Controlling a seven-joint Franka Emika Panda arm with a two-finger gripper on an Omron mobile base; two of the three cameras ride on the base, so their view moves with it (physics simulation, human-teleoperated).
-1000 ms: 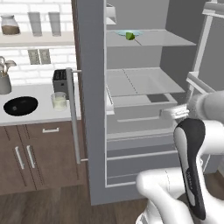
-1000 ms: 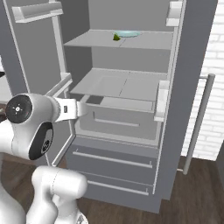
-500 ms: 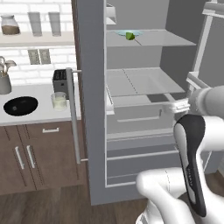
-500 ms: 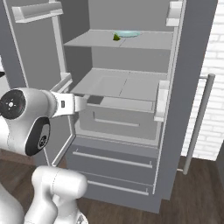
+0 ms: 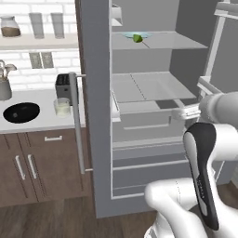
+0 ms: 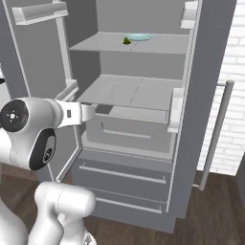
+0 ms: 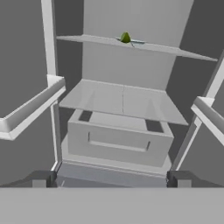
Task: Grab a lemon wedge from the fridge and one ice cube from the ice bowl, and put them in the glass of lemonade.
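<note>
The grey fridge [image 5: 93,116] stands with both doors open. On its top shelf the small green lemon wedge [image 5: 137,38] [image 6: 127,40] [image 7: 126,37] rests just in front of a pale blue plate [image 5: 132,34]. My gripper [image 7: 111,180] is open and holds nothing. It hovers in front of the drawer, level with the middle shelf and well below the wedge. On the counter to the left sit the black ice bowl [image 5: 21,112] and the short glass of lemonade [image 5: 62,107]. The ice cube is too small to make out in the bowl.
A dark toaster [image 5: 62,84] stands behind the glass, and a utensil holder [image 5: 4,86] at the far left. A shelf above carries two tall glasses [image 5: 46,24] and a jar. Door bins [image 6: 176,110] jut in on both sides. The middle shelf [image 7: 122,100] is bare.
The arm's upper joint has swung a little outward and the hand has crept slightly up and toward the fridge. The jaws stay open. Nothing else has moved.
</note>
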